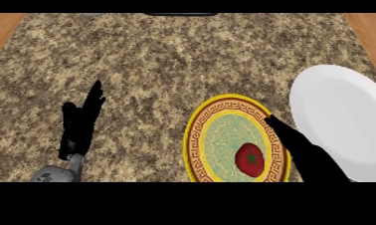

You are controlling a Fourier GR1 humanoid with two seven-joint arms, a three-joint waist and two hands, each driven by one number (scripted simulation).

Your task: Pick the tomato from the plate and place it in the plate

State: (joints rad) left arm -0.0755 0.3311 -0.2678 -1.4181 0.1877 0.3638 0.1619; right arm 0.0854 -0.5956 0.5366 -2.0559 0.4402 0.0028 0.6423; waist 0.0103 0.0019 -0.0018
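Tomato (249, 159) lies on the patterned plate (197, 139), low in its green centre, close to the near right rim. Right hand (305, 152) reaches over that rim with straight fingers, just beside the tomato, holding nothing. White plate (345, 119) sits just right of the patterned one, running off the counter view's edge. Left hand (79, 124) rests open at lower left, well apart. Granite counter (161, 55) shows broad bare room beyond

Open granite counter (183, 59) left & ahead; patterned plate (197, 139) & white plate (337, 119) crowding right side.
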